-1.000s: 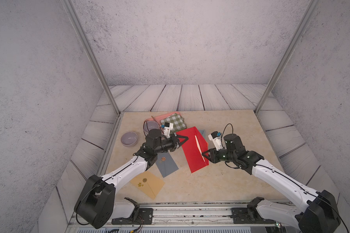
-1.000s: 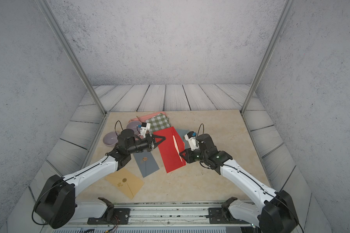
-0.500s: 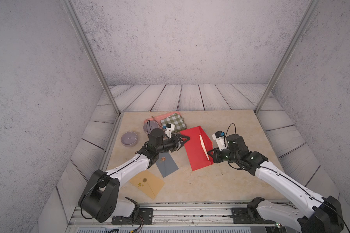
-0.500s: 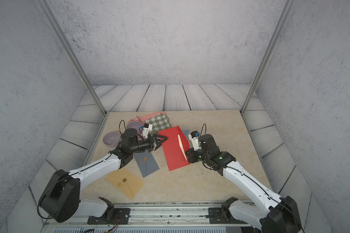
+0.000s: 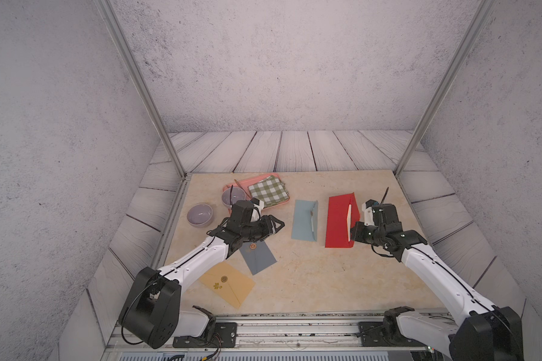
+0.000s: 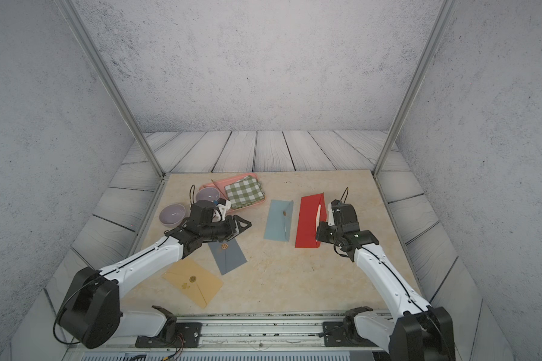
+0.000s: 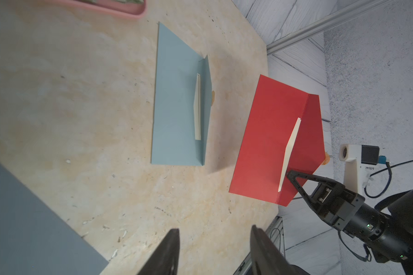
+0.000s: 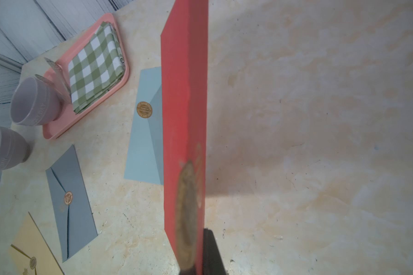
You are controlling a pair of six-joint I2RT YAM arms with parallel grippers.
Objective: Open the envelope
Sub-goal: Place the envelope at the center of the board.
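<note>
The red envelope (image 5: 337, 222) (image 6: 307, 222) is held up right of centre over the table, with its flap (image 7: 310, 133) folded back and a cream card (image 7: 290, 152) showing at the mouth. My right gripper (image 5: 354, 233) (image 6: 319, 233) (image 8: 198, 250) is shut on the flap, close to its gold seal (image 8: 186, 214). The whole envelope is up off the table. In the right wrist view the envelope (image 8: 184, 95) appears nearly edge-on. My left gripper (image 5: 279, 223) (image 6: 246, 223) (image 7: 214, 229) is open and holds nothing. It hovers over bare table, well left of the envelope.
A light blue envelope (image 5: 304, 225) (image 7: 177, 107) lies open between the arms. A dark grey envelope (image 5: 258, 258) and a yellow envelope (image 5: 227, 284) lie sealed near the left arm. At the back left are a pink tray (image 5: 232, 186), a checked cloth (image 5: 268, 193) and two lilac bowls (image 5: 200, 214).
My left gripper has opened, let go of the red envelope and drawn back. My right gripper has shut on the flap and carried the envelope to the right, uncovering the light blue one.
</note>
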